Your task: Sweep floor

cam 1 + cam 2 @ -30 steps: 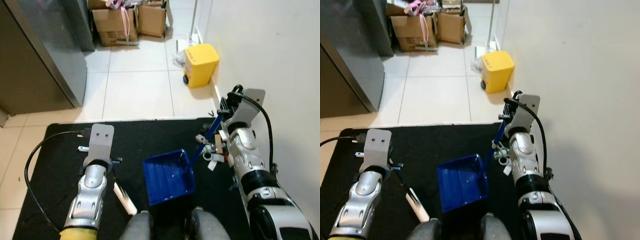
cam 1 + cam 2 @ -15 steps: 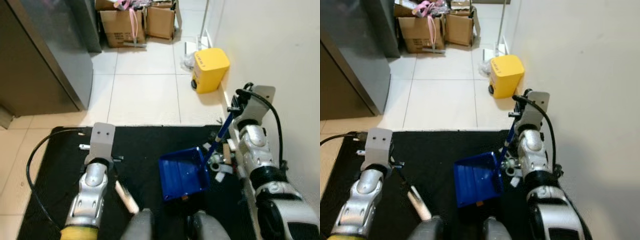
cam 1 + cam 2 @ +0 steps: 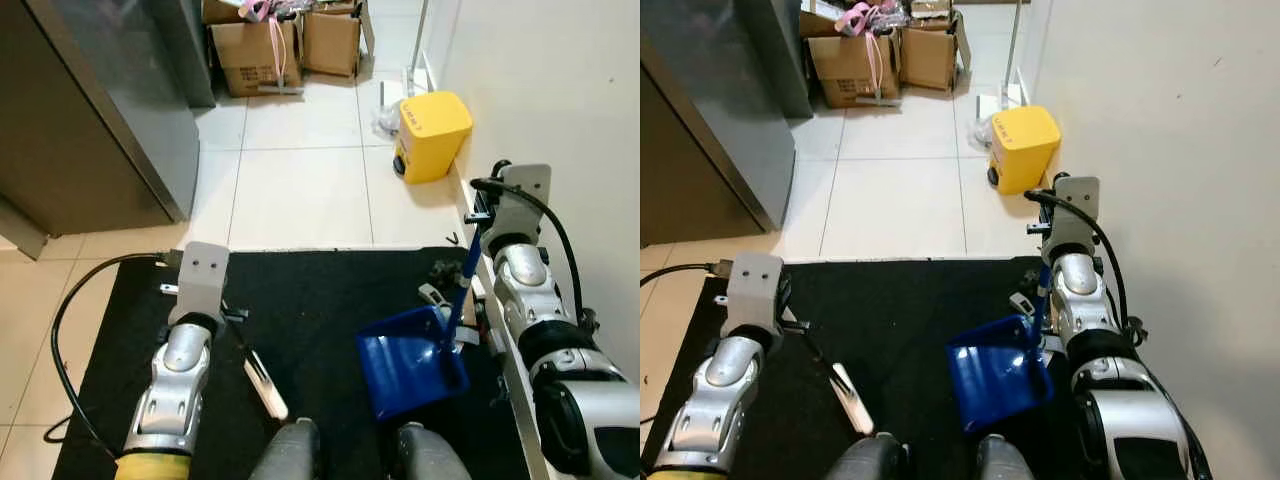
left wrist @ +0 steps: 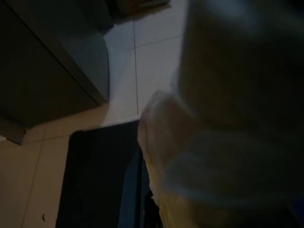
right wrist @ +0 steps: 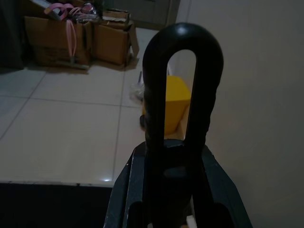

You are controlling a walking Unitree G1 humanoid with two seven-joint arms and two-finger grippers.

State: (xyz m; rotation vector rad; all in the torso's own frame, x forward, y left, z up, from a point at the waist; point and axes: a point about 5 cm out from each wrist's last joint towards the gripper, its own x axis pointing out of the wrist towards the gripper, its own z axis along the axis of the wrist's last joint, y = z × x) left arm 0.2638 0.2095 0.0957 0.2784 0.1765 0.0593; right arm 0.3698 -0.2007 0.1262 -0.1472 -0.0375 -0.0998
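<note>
A blue dustpan (image 3: 408, 362) rests on the black mat (image 3: 310, 300) in front of my feet, toward the right. Its blue handle (image 3: 462, 290) rises nearly upright to my right gripper (image 3: 474, 238), which is shut on it. In the right wrist view the handle's black loop end (image 5: 183, 71) sticks out between the fingers (image 5: 128, 192). My left gripper (image 3: 243, 345) hangs high over the mat's left half, shut on a dark brush handle (image 3: 266, 386) that points down at the mat. The left wrist view is dark, with a pale blurred shape (image 4: 190, 156) close up.
A white wall (image 3: 560, 90) runs along the right, close to my right arm. A yellow bin (image 3: 432, 122) stands against it beyond the mat. Small bits of litter (image 3: 436, 272) lie by the mat's right edge. Cardboard boxes (image 3: 285, 40) are at the back, a grey cabinet (image 3: 90, 110) on the left.
The camera has shifted slightly. My right gripper has carried the dustpan to the right, toward the wall, and its handle now stands more upright. The left arm has moved too.
</note>
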